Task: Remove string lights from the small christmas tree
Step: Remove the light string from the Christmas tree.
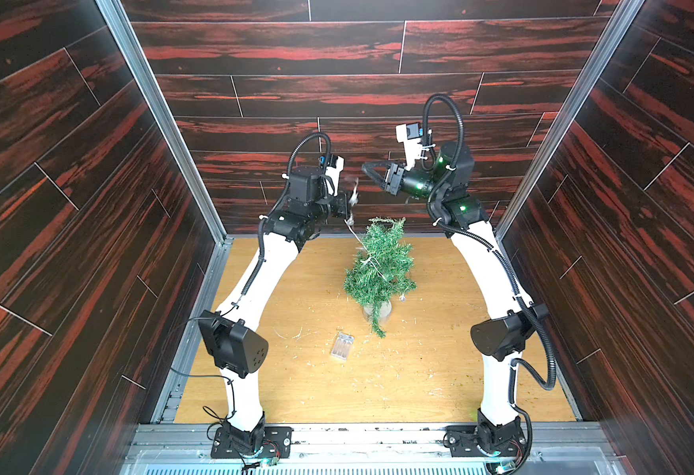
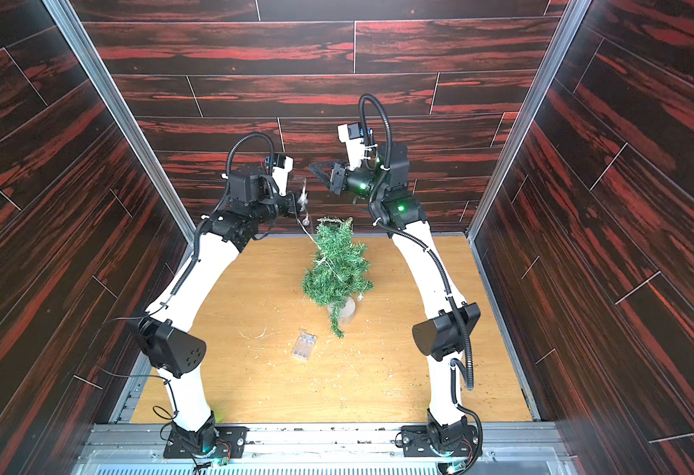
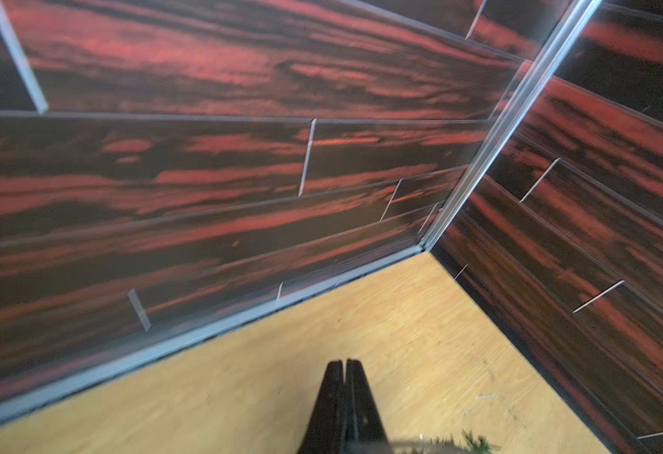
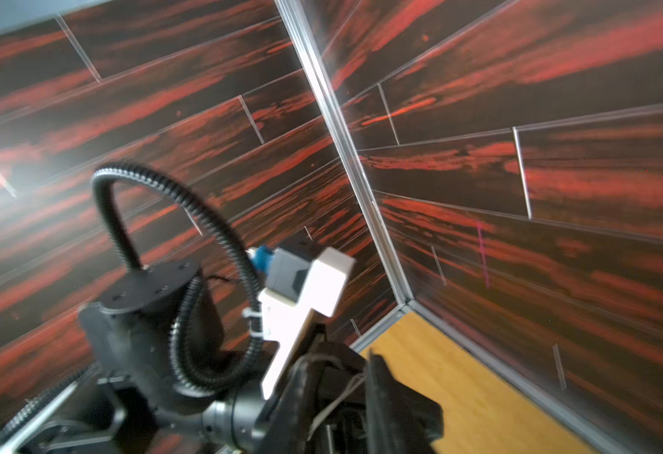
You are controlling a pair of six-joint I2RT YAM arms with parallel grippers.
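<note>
Status: 2 arms, 2 pincers, 1 tree, 1 light string, 1 battery box. The left pincer (image 3: 345, 363) is clenched, with its tips pressed together in its wrist view. In both top views it sits just above the tree's tip, on the left-arm side. The string lights (image 1: 355, 235) run as one thin pale wire from it down into the branches, so I read it as pinching the wire. The strand is too thin and blurred to see between the tips. The right pincer (image 1: 366, 169) hangs a bit higher near the back wall (image 1: 357, 94), pointing at the left one, close but apart. Its wrist view shows the jaws standing apart, gripping nothing. The small christmas tree (image 1: 380, 271) stands upright on the tabletop (image 1: 296, 390) between the arms. Its tip is bent and 1 low branch droops over its pale round base (image 1: 384, 310). The wire also crosses the upper branches. I can count 2 bulbs for sure: one bulb (image 1: 350, 221) just below the left pincer, and one dangling at the tree's lower edge on the right-arm side. The rest are lost in the needles. The battery box (image 1: 342, 346) lies flat on the tabletop near the base, on the side toward the arm mounts, apart from the drooping branch. I can't trace the wire to it. Pale needle scraps (image 1: 435, 391) are scattered over the tabletop, too many to count.
</note>
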